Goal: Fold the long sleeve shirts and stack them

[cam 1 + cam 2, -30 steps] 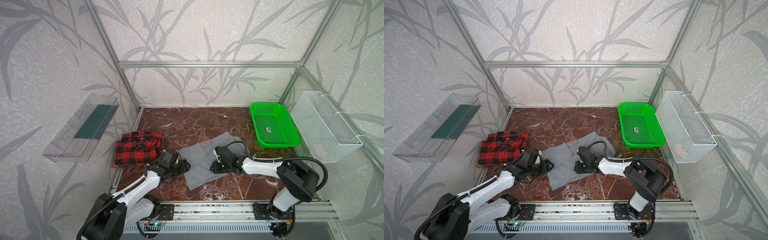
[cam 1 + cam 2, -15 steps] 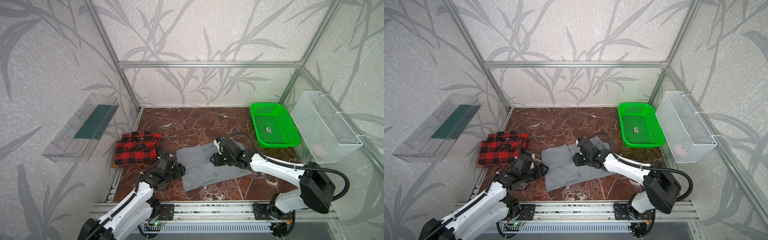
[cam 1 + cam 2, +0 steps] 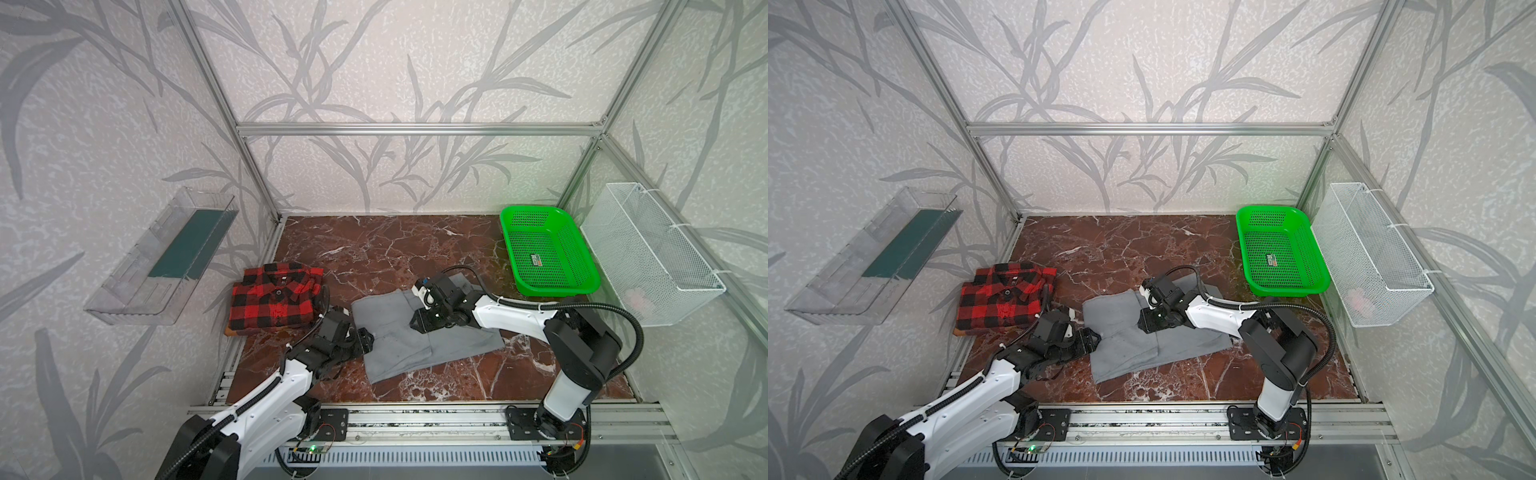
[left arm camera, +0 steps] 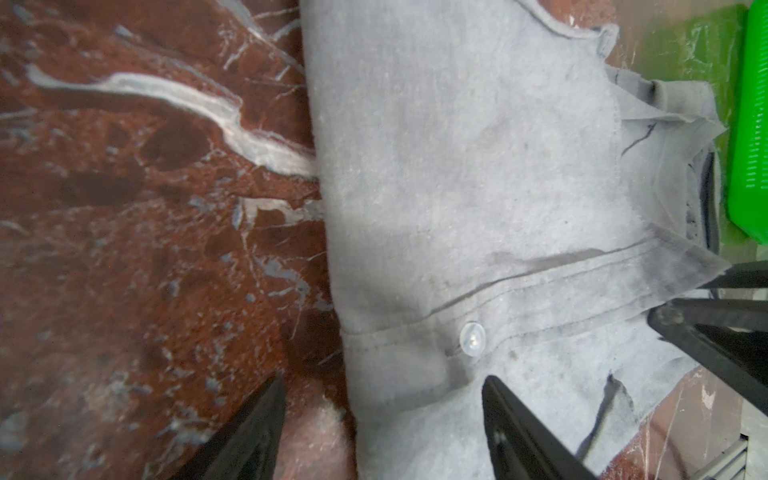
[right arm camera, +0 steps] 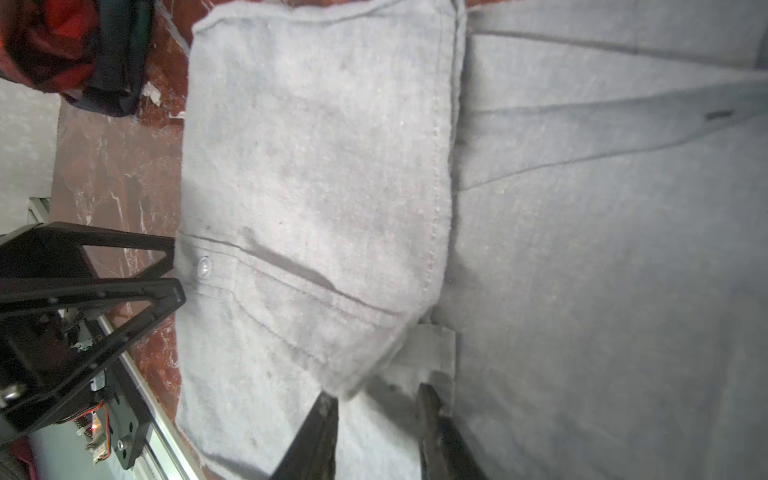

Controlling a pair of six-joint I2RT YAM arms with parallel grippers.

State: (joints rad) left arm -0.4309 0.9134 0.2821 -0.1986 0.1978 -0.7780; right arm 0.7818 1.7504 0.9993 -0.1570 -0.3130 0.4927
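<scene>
**Near zone.** The left gripper (image 4: 382, 415) sits low at the left edge of the grey shirt (image 3: 399, 345). Its jaws stand well apart and hold nothing, one over bare bench (image 3: 395, 249) and the other over cloth, with the shirt's edge between them. A button (image 4: 472, 338) and the placket seam lie just ahead of it.

**Centre.** The grey shirt lies flat mid-bench, partly folded, with one flap doubled over its left part. The right gripper (image 5: 374, 399) is down on the shirt's middle, at the near corner of that flap. Its jaws are only narrowly apart with the flap corner at their tips. They do not pinch it.

**Far left.** The plaid shirt (image 3: 272, 301) lies folded by the bench's left edge, collar on its far side, apart from the grey one.

**Handling, as judged.**
- The grey shirt looks light, limp and soft, with no stiffness to hold a crease, and it is not fragile.
- On polished stone its layers are likely to slide and the doubled flap may fall open if lifted by one point.
- Hold is best taken at the two ends of a folded edge, pinching every layer together.
- One jaw should be worked under the edge, clear of the button.
- The plaid shirt seems thicker and a steady base for stacking.
</scene>
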